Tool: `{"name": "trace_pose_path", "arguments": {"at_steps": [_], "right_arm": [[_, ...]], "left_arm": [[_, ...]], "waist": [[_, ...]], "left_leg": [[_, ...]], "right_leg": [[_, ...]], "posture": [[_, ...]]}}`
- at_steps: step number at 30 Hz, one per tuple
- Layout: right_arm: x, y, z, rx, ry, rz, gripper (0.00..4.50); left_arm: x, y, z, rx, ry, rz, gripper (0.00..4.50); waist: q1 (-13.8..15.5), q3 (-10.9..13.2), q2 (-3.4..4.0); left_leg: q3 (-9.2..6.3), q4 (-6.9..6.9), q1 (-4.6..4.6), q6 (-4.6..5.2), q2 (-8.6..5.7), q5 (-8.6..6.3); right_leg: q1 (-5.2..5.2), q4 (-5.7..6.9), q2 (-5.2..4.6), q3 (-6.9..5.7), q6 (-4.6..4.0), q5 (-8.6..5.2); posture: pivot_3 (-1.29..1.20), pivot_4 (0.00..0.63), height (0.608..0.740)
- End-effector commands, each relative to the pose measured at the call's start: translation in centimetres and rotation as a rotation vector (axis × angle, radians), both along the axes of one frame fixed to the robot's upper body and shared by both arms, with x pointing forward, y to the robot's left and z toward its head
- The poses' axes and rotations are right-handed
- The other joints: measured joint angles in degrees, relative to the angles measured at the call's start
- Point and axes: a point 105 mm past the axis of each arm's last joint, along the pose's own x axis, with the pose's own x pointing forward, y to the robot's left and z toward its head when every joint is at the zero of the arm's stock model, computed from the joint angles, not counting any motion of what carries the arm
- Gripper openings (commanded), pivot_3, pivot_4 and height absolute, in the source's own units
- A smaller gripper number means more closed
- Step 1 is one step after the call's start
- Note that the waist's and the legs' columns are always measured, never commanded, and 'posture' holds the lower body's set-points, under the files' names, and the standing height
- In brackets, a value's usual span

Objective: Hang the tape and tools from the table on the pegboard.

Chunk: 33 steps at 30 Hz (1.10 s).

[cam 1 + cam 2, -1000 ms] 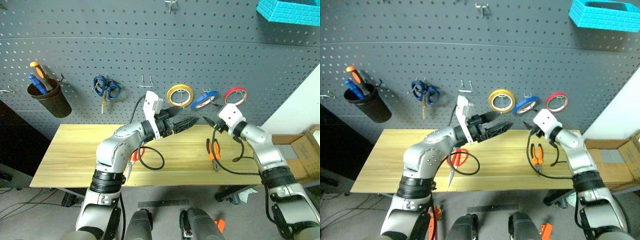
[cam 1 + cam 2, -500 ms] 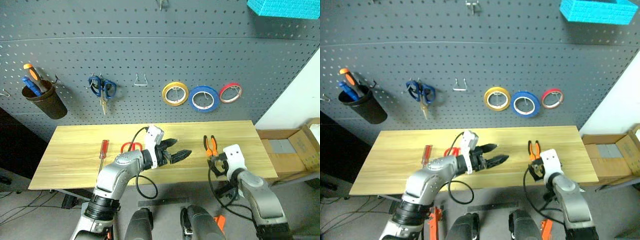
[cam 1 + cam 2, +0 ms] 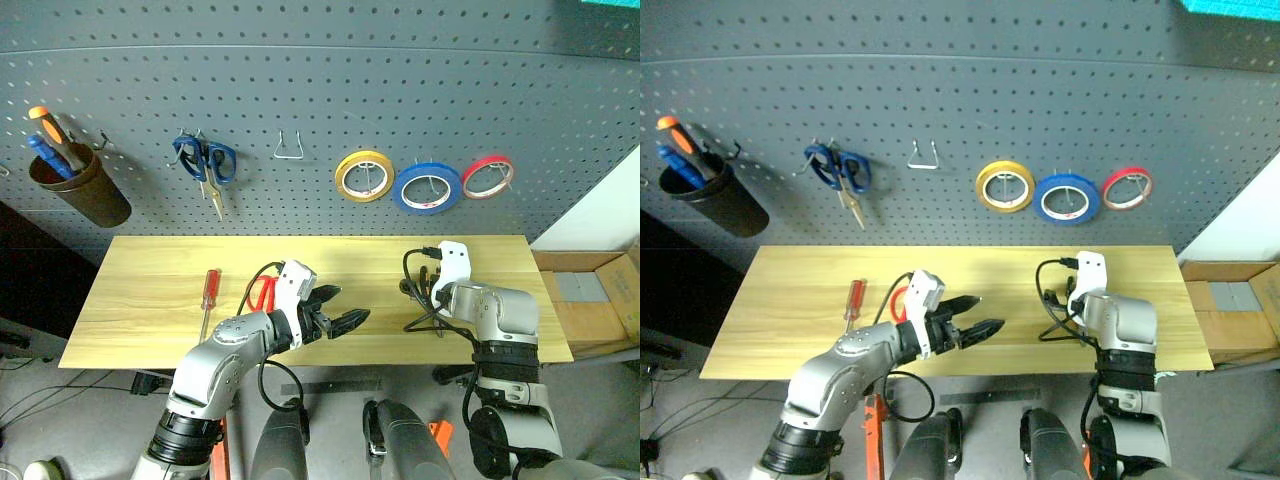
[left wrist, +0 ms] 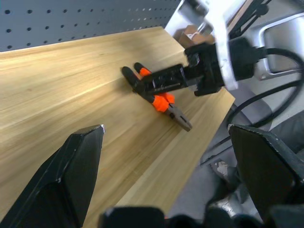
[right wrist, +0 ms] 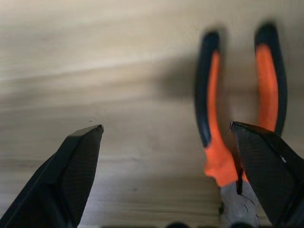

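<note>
bright even light, soft shadows, pliers [image 5: 237,118] blurred close up

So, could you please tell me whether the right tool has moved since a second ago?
Yes. It was up at the pegboard beside the blue tape; the right tool has come down to the table, open over the pliers.

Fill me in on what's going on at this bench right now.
The blue tape already hangs on the pegboard. The right gripper, open, is poised over the pliers on the table, not gripping them. The left gripper is open and holds nothing. The red-handled scissors and the red-handled screwdriver lie on the table.
</note>
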Motion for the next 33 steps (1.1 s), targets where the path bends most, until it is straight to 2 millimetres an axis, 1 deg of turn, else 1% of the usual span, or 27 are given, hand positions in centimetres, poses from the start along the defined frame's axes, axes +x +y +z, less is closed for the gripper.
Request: {"name": "trace_pose_path", "arguments": {"at_steps": [1, 4, 6, 12, 18, 21, 24, 26, 28, 33], "right_arm": [[0.5, -1.9, -0.1, -0.109, -0.016, -0.008, 4.44], [0.9, -2.9, -0.2, -0.164, -0.025, -0.008, 4.44], [1.2, -3.2, -0.2, -0.178, -0.029, -0.004, 4.44], [1.5, -3.6, -1.1, -0.184, -0.005, -0.001, 4.44], [2.0, -3.6, -0.8, -0.195, -0.024, 0.005, 4.44], [2.4, -4.0, 0.4, -0.226, -0.065, -0.015, 4.44], [2.4, -3.7, 2.4, -0.212, -0.088, -0.045, 4.44], [2.3, -3.0, 4.3, -0.187, -0.111, -0.058, 4.44], [2.0, -2.6, 5.8, -0.168, -0.117, -0.09, 4.44], [0.1, -2.4, 7.5, -0.148, -0.039, -0.239, 4.44]], "left_arm": [[-0.9, -0.6, 1.0, -0.041, -0.017, -0.011, 4.5], [-1.4, -0.8, 1.1, -0.054, -0.003, -0.005, 4.5], [-1.8, -0.9, 0.9, -0.056, 0.008, -0.004, 4.5], [-2.1, -0.8, 0.9, -0.057, 0.022, 0.005, 4.5], [-2.0, -0.3, 1.0, -0.053, 0.024, 0.015, 4.5], [-1.7, -0.3, 1.1, -0.053, 0.02, 0.018, 4.5], [-1.6, -0.5, 1.1, -0.057, 0.018, 0.014, 4.5], [-1.6, -0.7, 1.1, -0.061, 0.019, 0.008, 4.5], [-1.6, -0.9, 1.1, -0.063, 0.019, 0.002, 4.5], [-1.4, -1.0, 1.0, -0.062, 0.017, -0.004, 4.5]], "waist": [[0.0, 0.6, 0.06], [0.2, 1.5, 0.01], [0.2, 2.0, 0.05], [0.1, 2.7, -0.15], [0.1, 2.8, -0.26], [0.1, 2.9, -0.26], [0.2, 3.0, -0.15], [0.1, 3.1, -0.12], [-0.1, 3.1, -0.11], [-0.3, 3.1, -0.1]], "left_leg": [[0.0, 0.0, -0.01, 0.0, -0.01, -0.01], [-0.01, 0.02, -0.01, -0.01, -0.03, -0.01], [-0.01, 0.03, 0.0, -0.01, 0.0, -0.01], [-0.02, 0.04, 0.04, -0.01, 0.05, 0.0], [0.01, 0.02, 0.04, -0.02, 0.05, -0.01], [0.01, -0.03, 0.04, -0.02, 0.05, -0.01], [0.02, -0.05, -0.05, -0.02, 0.05, -0.01], [0.08, -0.08, -0.19, -0.02, 0.05, -0.01], [0.15, -0.09, -0.51, -0.04, 0.06, 0.0], [0.05, -0.09, -0.88, -0.05, 0.07, 0.01]], "right_leg": [[0.0, -0.02, -0.01, 0.0, 0.01, -0.01], [0.0, -0.03, -0.03, -0.02, 0.04, -0.03], [0.01, -0.06, -0.03, -0.01, 0.04, -0.03], [0.01, -0.01, -0.01, -0.02, 0.05, -0.03], [0.01, -0.08, -0.02, 0.01, 0.05, -0.03], [0.0, -0.11, -0.02, 0.0, 0.05, -0.03], [-0.11, -0.11, -0.03, 0.02, 0.05, -0.03], [-0.32, -0.09, -0.03, 0.08, 0.05, -0.03], [-0.72, -0.01, -0.01, 0.16, 0.06, -0.02], [-1.01, 0.0, -0.01, 0.04, 0.07, -0.02]], "posture": [[0.04, 0.368, 0.74], [0.04, 0.381, 0.74], [0.04, 0.386, 0.74], [0.05, 0.394, 0.74], [0.06, 0.392, 0.74], [0.05, 0.387, 0.74], [0.04, 0.383, 0.74], [0.02, 0.38, 0.74], [0.02, 0.38, 0.74], [0.01, 0.376, 0.74]]}}
